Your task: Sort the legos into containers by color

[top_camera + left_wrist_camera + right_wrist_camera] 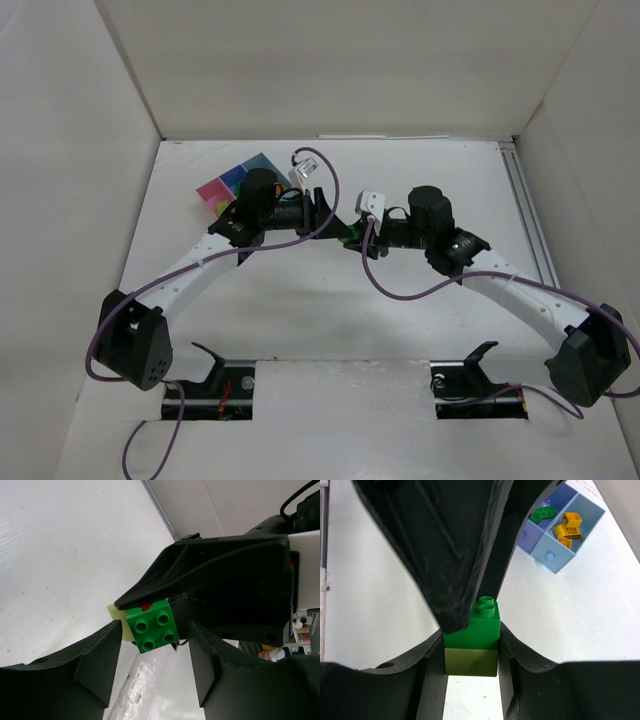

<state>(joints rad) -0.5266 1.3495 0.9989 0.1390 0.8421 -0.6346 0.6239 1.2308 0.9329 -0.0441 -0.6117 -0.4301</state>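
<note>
Lego pair (471, 642): green brick (152, 627) on pale.
Right gripper (471, 650): I pinch the pair.
Left gripper (156, 636): spread astride green brick; clamp squarely, then pry.

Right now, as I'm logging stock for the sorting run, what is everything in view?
green brick: one, bright green, stacked on the pale brick, held mid-table.
pale brick: one, yellow-green, under the green brick.
orange-yellow bricks: several, in the light blue bin.
dark green brick: one, in the neighbouring blue bin.
bins: several, pink and blue, clustered far left.
table: one, white.
left gripper: one, black, open, fingers flanking the green brick.
right gripper: one, black, shut on the green brick and pale brick.
</note>
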